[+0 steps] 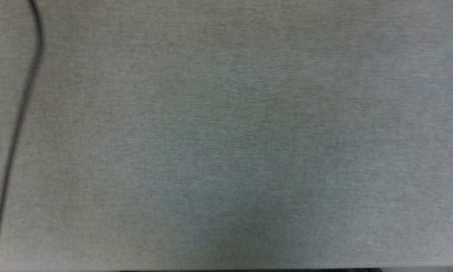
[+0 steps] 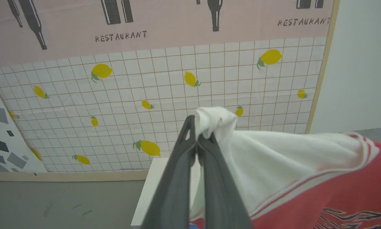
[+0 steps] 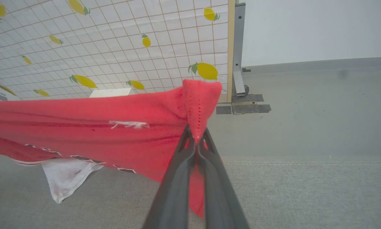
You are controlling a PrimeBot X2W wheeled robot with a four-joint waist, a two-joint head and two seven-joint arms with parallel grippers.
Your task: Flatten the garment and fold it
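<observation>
The garment (image 2: 321,187) hangs in the air, stretched between both grippers. In the left wrist view its white sleeve (image 2: 273,159) spreads from the centre toward three o'clock. Striped trim and the red body, which carries a dark print, lie toward five o'clock. The left gripper (image 2: 199,140) has its jaws pressed fully together, pinching a bunched tip of that sleeve at the centre of the view.

In the right wrist view the red cloth runs from the centre out to nine o'clock, and a white part of it dangles at eight o'clock above the grey cloth surface (image 3: 305,190). The right gripper (image 3: 195,143) is likewise clamped tight, nipping a stitched red edge at the centre.

Beyond the left gripper, a lemon-print sheet (image 2: 177,95) stands toward twelve o'clock, under a pink banner (image 2: 177,31) lettered RESTAURANT. In the head view a dark cable (image 1: 22,105) crosses grey cloth at nine o'clock.
</observation>
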